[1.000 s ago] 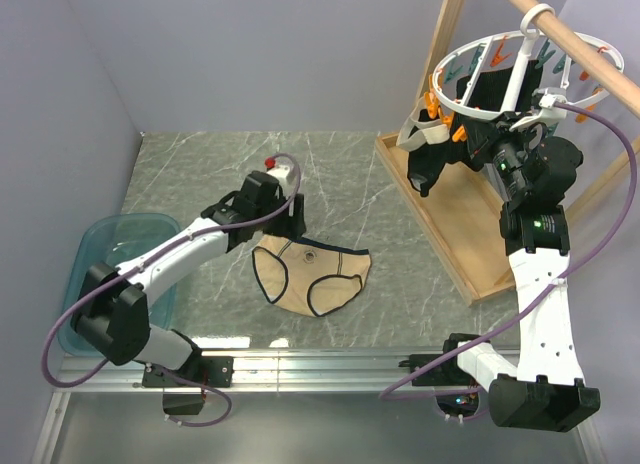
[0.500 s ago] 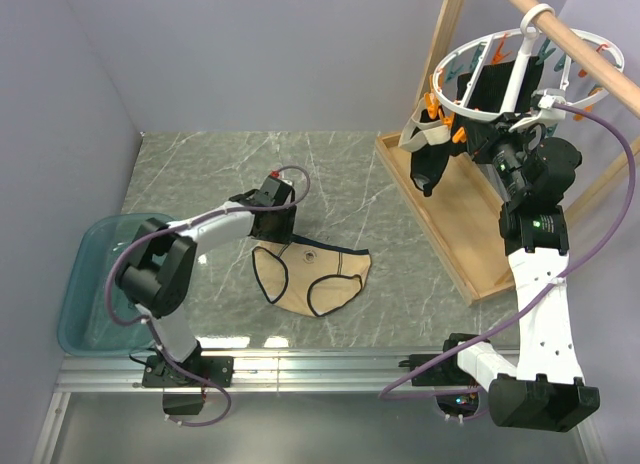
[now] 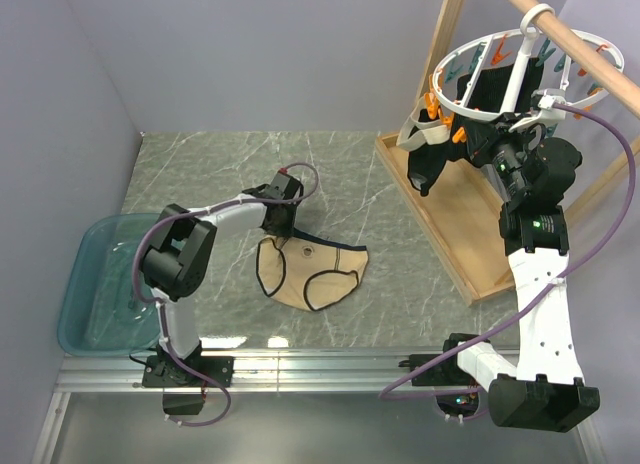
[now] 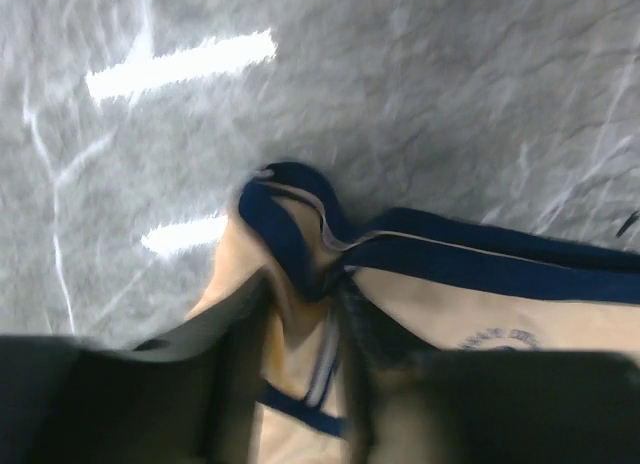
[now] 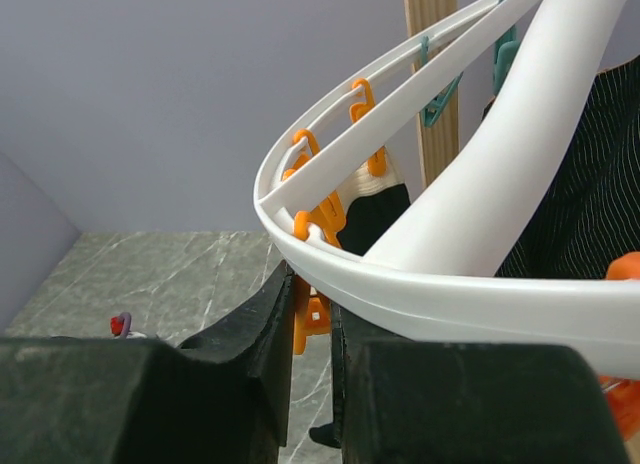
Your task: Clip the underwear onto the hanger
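Observation:
The beige underwear point(image 3: 320, 274) with dark navy trim lies flat on the marble table, centre. My left gripper point(image 3: 283, 234) is down on its upper-left corner. In the left wrist view my left gripper point(image 4: 300, 314) is closing on a bunched fold of the underwear point(image 4: 480, 304) at the waistband. The white circular hanger point(image 3: 500, 79) hangs from the wooden rod at the upper right. My right gripper point(image 3: 470, 134) is under its near rim. In the right wrist view my right gripper point(image 5: 310, 324) is shut on an orange clip point(image 5: 305, 314) hanging from the hanger ring point(image 5: 450, 284).
A teal tub point(image 3: 100, 274) stands at the table's left edge. The wooden frame base point(image 3: 450, 214) and rod point(image 3: 570, 44) stand at the right. Black garments point(image 3: 430, 164) hang from the hanger's clips.
My left gripper has moved right and down onto the underwear's upper-left corner, and the waistband there is now bunched between its fingers. The right arm has not moved.

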{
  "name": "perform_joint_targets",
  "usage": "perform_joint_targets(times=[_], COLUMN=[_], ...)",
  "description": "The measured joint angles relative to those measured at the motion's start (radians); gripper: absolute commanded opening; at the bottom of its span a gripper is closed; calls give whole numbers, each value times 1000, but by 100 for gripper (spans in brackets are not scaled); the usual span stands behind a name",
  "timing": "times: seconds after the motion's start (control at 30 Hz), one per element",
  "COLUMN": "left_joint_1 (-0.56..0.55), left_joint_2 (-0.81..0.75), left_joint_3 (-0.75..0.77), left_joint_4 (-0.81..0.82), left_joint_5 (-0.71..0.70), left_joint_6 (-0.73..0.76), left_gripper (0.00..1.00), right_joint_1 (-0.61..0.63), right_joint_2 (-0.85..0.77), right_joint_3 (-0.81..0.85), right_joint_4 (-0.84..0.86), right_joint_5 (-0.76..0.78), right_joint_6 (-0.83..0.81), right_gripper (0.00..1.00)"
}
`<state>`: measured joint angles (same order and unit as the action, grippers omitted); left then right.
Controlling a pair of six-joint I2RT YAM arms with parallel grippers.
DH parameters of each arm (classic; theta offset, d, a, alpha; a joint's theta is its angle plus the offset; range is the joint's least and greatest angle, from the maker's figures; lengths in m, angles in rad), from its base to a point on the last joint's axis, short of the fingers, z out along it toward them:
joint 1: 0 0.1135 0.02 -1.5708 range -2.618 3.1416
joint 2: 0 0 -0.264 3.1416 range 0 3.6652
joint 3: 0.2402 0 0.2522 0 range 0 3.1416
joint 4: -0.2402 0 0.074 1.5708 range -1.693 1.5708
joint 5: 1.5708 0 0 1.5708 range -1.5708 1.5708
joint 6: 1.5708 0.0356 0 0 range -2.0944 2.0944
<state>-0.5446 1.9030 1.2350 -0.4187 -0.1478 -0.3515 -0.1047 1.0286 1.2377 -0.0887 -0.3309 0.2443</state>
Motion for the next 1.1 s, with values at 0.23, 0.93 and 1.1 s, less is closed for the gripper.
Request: perform_joint_targets(times=[0.23, 0.93, 1.1], left_joint_1=[0, -171, -177], left_joint_2=[73, -8, 8], left_joint_3=[107, 229, 320], left_joint_4=[-10, 459, 491], left_joint_5=[54, 385, 418], left_joint_6=[26, 64, 7], left_gripper=[6, 0, 0], right_joint_1=[0, -1, -1], right_joint_2=[0, 0, 0], right_joint_3=[-2, -13, -19], right_joint_4=[1, 23, 38], right_joint_5=[0, -14, -22], right_joint_6=[1, 65, 97], right_gripper=[0, 0, 0])
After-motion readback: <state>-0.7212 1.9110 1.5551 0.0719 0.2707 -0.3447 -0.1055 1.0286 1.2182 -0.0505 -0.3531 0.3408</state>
